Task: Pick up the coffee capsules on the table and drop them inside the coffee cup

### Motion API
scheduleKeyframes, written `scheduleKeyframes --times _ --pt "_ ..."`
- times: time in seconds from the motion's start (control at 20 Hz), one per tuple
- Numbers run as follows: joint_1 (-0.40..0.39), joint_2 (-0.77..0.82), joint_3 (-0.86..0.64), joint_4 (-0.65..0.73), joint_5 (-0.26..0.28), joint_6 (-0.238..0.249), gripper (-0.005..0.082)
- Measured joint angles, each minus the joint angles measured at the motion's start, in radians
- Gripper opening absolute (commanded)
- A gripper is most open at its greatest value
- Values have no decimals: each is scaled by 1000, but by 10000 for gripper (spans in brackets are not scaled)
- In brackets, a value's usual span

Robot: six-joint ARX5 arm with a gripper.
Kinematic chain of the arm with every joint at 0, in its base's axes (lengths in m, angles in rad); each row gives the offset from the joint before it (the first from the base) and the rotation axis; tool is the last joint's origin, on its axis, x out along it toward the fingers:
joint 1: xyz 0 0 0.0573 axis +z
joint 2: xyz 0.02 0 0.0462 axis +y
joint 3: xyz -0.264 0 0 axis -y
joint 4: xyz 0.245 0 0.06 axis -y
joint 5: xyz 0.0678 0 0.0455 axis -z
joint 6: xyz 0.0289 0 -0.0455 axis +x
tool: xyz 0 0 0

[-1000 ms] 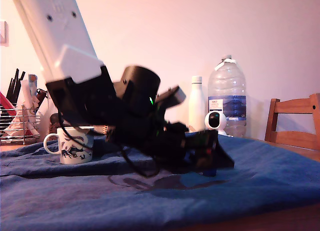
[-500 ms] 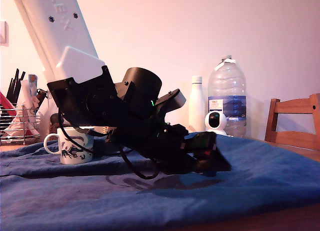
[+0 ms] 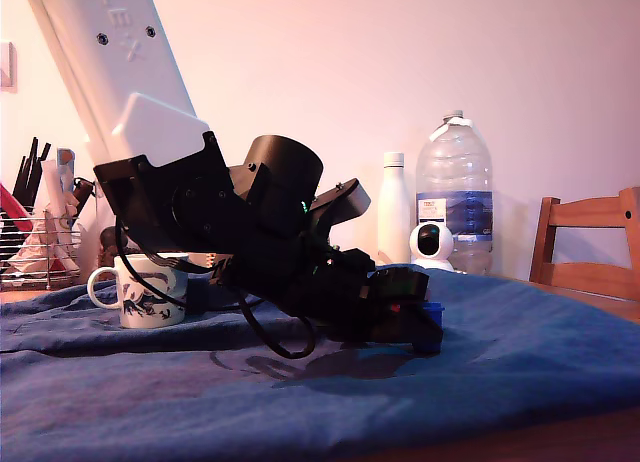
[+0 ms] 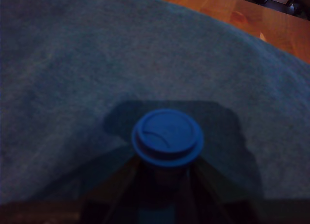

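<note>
The black gripper [image 3: 425,330] sits low on the wrinkled dark blue tablecloth [image 3: 540,352], jaws closed around a dark blue rimmed coffee capsule [image 4: 167,136], well to the exterior view's right of the white picture mug [image 3: 148,290]. The white arm [image 3: 105,52] reads "LEX".

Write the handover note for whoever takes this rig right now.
Gripper: low over the blue cloth, jaws around the blue capsule. The wrist view shows the capsule between them, but whether the grip is firm cannot be told.
Mug: on the cloth at the exterior view's left, well away from the gripper.
Done: arm has reached the blue capsule. Nothing can be seen inside the mug.
Left: lift this capsule, carry it to the mug, drop it in. No second capsule is in view; look for it afterwards.
</note>
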Motion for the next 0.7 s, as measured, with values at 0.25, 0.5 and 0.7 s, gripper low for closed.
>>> scheduleKeyframes --times 0.25,0.5,0.7 --pt "0 0 0 2 0 0 165" --pt "0 0 0 2 65 0 165" --pt "0 -29 0 -32 114 0 163"
